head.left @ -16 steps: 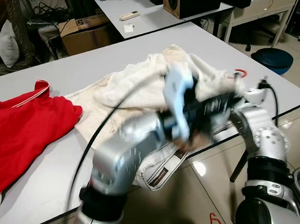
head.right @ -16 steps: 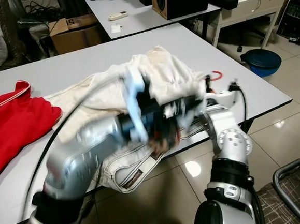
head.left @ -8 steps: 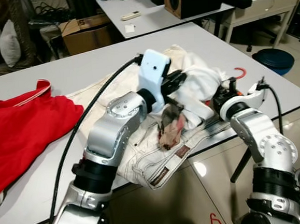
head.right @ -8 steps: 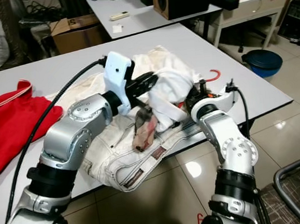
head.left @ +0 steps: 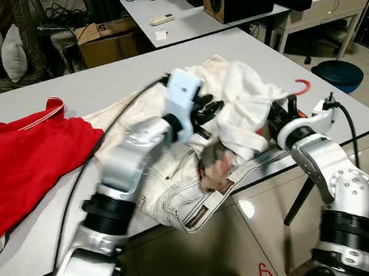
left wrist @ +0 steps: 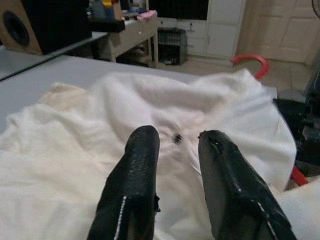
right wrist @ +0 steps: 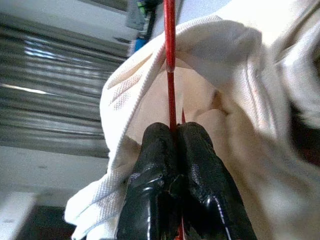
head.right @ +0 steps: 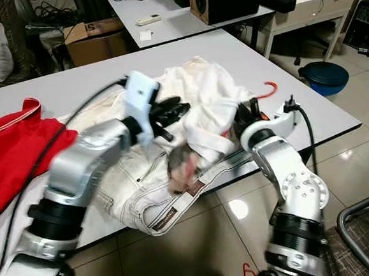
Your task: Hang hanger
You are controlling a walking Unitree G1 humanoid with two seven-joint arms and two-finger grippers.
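The right gripper (right wrist: 172,131) is pinching the thin red hanger (right wrist: 170,60) between closed fingers, at the table's (head.left: 334,94) right edge, with the white shirt (head.left: 249,104) draped over the hanger and its hook (head.left: 302,85) sticking out beyond the cloth. The left gripper (left wrist: 176,139) is hovering just above the shirt, fingers parted and empty. Pale jeans (head.left: 176,190) are lying under the shirt, hanging over the near edge. A red garment (head.left: 26,157) is sitting well off to the left.
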